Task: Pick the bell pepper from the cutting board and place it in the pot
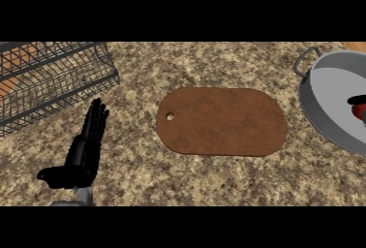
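Note:
A brown cutting board (221, 122) lies in the middle of the speckled counter with nothing on it. At the right edge stands a grey metal pot (323, 104), cut off by the frame. Inside it, a red bell pepper (358, 111) shows partly at the frame's edge, with the black fingers of my right hand just above it. My left hand (84, 145) rests open at the lower left, fingers straight and pointing away, well left of the board. My right hand shows only in part, at the right edge.
A black wire basket (50, 77) occupies the upper left corner, with something orange behind it. Bare granite counter (214, 179) lies in front of the board and between board and pot.

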